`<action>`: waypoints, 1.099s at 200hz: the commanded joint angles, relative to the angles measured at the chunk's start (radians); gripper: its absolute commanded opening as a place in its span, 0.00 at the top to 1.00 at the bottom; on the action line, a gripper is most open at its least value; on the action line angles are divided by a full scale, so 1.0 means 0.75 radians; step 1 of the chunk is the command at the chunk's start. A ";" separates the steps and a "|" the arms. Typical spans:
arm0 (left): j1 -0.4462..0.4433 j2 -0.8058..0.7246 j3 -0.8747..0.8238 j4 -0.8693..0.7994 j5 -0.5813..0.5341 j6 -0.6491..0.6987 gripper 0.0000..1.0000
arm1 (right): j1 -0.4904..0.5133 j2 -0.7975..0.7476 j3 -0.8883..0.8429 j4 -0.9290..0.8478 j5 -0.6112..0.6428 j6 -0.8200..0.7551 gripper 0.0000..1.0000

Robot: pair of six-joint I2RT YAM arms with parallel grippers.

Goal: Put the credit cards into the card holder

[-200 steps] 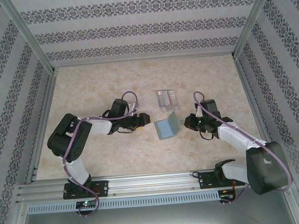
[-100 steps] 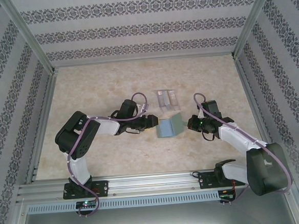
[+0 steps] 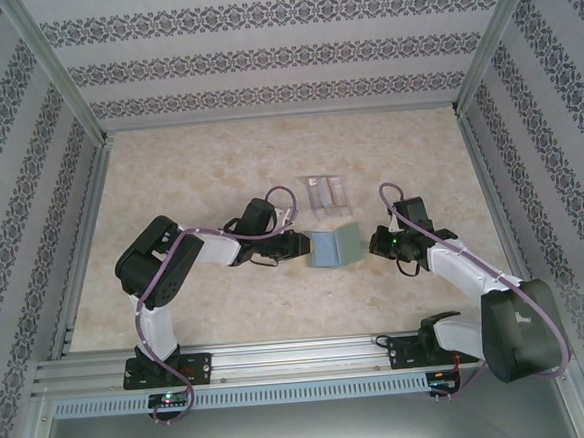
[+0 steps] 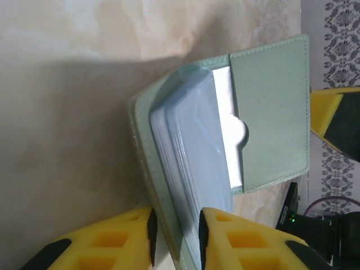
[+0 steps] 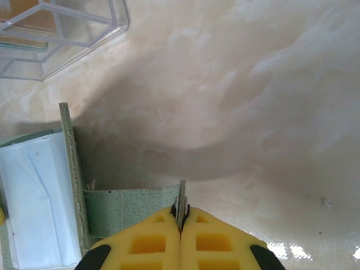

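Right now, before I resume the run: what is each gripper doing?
Left gripper: jaws straddle one cover and the sleeves of the card holder; firm grip cannot be told.
Right gripper: shut on the strap of the card holder's other cover.

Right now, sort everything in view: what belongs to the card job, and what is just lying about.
Job: card holder; clear box, probably holding the credit cards; left gripper, straddling the holder; right gripper, pinching its strap.
Just surroundings: table; patterned walls; aluminium rail.
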 commanded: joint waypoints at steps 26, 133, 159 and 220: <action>-0.022 0.021 0.038 0.022 0.024 0.017 0.83 | -0.014 -0.025 -0.014 -0.018 0.013 -0.023 1.00; -0.021 -0.152 0.031 -0.092 0.022 -0.042 1.00 | 0.083 0.001 -0.001 0.049 -0.060 0.034 0.98; -0.020 -0.335 0.054 -0.530 -0.129 0.056 1.00 | 0.290 0.023 0.014 0.124 0.066 0.128 1.00; -0.008 -0.467 0.183 -1.107 -0.353 0.193 1.00 | 0.532 0.283 0.167 0.203 0.161 0.127 0.82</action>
